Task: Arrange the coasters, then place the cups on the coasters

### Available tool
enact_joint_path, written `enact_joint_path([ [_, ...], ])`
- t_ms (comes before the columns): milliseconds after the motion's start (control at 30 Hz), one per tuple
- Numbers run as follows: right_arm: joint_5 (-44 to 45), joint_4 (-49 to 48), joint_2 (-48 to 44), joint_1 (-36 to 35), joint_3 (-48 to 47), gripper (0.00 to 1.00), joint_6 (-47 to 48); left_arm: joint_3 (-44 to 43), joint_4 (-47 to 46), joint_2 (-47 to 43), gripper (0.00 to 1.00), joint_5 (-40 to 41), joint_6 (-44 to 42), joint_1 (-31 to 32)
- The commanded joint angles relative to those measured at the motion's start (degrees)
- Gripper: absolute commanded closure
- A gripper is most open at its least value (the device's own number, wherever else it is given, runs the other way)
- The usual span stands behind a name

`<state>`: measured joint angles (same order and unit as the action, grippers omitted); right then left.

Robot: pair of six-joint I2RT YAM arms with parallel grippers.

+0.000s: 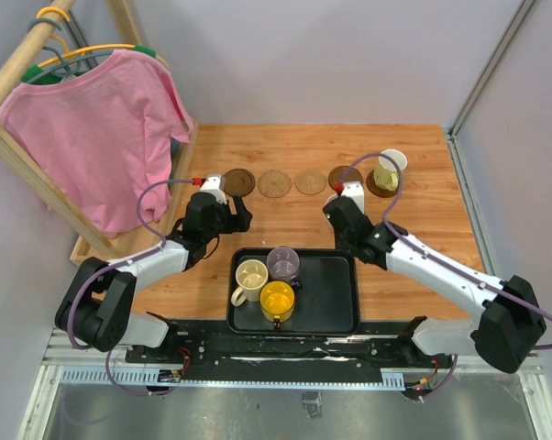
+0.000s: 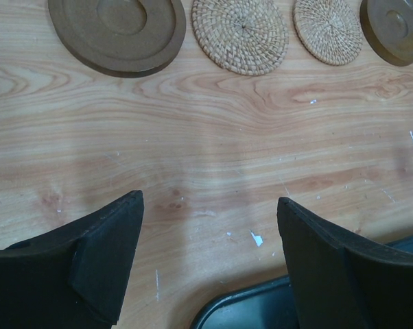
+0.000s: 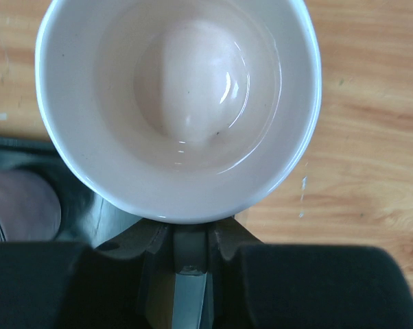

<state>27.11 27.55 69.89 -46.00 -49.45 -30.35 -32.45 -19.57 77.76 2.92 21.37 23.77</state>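
Five coasters lie in a row at the back: dark brown [image 1: 238,181], tan [image 1: 274,183], tan [image 1: 309,181], dark brown [image 1: 342,174] and one [image 1: 377,189] under the pale yellow-green cup [image 1: 390,169]. My right gripper [image 3: 191,233] is shut on the handle of the pale pink cup [image 3: 179,103], which hangs over the tray's edge and bare wood; the top view hides this cup under the gripper [image 1: 338,213]. Cream-beige [image 1: 250,275], grey-purple [image 1: 282,263] and yellow [image 1: 277,300] cups stand in the black tray [image 1: 336,302]. My left gripper [image 2: 210,202] is open and empty over the wood.
The tray's corner [image 2: 261,308] lies just under the left gripper [image 1: 239,213]. A wooden rack with a pink shirt [image 1: 102,137] stands at the back left. Grey walls close in the back and the right side.
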Motion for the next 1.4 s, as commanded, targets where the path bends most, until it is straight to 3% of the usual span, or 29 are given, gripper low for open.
enact_joint_path([
  [0,-0.6,-7.6,4.7,7.7,-8.3,0.99,6.8,-2.5,0.0,0.8,0.17,0.6,-1.8,0.5],
  [533,-11.3,-15.9,30.1,25.3,-28.6,0.99,13.7,-6.9,0.6,5.8,0.17,1.1,-2.7,0.5],
  [1000,-15.1,-13.5,41.8,29.0,-40.5,0.99,15.7,-9.3,0.9,8.1,0.18,2.1,-3.3,0.5],
  [1367,-15.9,-10.1,43.1,29.5,-40.5,0.99,15.2,-9.8,0.6,9.7,0.18,1.9,-3.0,0.5],
])
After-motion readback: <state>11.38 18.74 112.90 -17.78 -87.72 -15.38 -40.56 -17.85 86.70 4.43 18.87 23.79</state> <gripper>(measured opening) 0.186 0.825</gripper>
